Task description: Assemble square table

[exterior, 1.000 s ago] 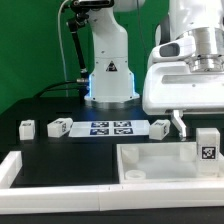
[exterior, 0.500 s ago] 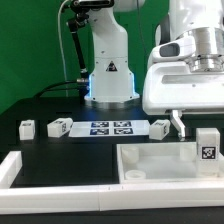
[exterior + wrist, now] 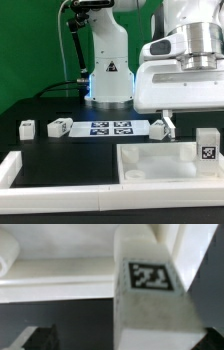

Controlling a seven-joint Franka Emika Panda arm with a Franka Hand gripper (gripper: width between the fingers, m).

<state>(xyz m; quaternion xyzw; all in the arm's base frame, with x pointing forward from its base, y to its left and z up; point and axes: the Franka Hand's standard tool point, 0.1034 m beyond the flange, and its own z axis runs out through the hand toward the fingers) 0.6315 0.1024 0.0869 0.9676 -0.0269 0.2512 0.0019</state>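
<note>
Square table panel [image 3: 160, 162] lies near right, rim up, likely to take legs. One tagged leg block [image 3: 207, 146] stands upright at its right edge. Gripper [image 3: 170, 124] hangs over the far edge, jaws wide apart, empty, probably lining up a pick.

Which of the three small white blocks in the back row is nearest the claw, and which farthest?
1. Near leg block: right beside the gripper.
2. Middle leg block: past the marker board, toward the exterior view's left.
3. Far leg block: farthest left.
</note>
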